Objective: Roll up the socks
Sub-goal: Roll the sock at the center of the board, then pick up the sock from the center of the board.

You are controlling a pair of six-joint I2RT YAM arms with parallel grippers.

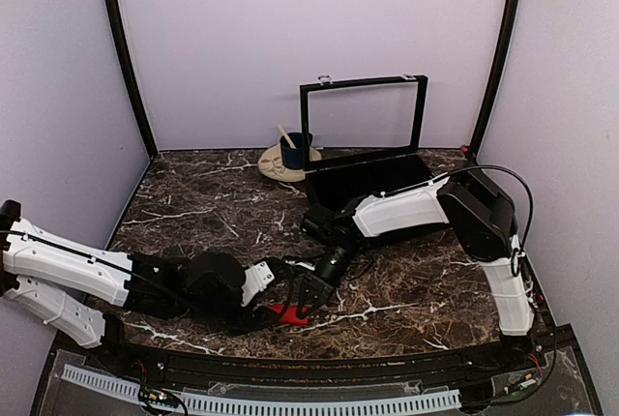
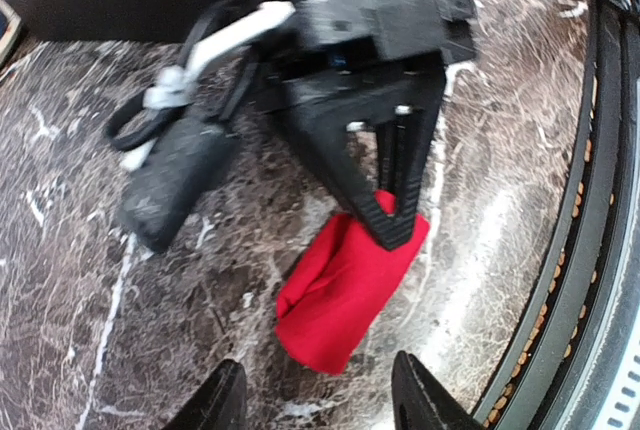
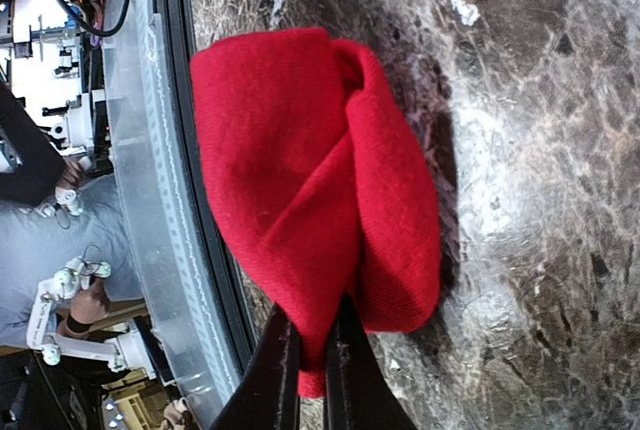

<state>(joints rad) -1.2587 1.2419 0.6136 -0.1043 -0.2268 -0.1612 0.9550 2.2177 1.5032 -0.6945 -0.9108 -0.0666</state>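
A dark marbled table is enclosed by pale lilac walls, and at its far side a black box with raised lid is placed, a dark blue mug just beside it. Near the front edge, about in the middle, the socks are found as 1 red bundle lying on the table, and both arms are seen to meet over it. The right jaws are clenched on the socks: in the right wrist view a fold at 1 end of the bundle is pinched between the 2 fingers, while the rest of the fabric rests on the table. The left jaws are released and nothing is held in them. In the left wrist view their 2 fingertips are seen apart, and the free end of the bundle lies just ahead of the gap between them. The long axis of the bundle is laid obliquely in that view, from this free end up to the end pinched by the right jaws. The socks are thus set between the 2 pairs of jaws, the free end nearer to the left arm. It is judged that the coming move turns on this line: the free end is to be taken by the left jaws. Whether 1 or 2 socks are in the bundle cannot be told.
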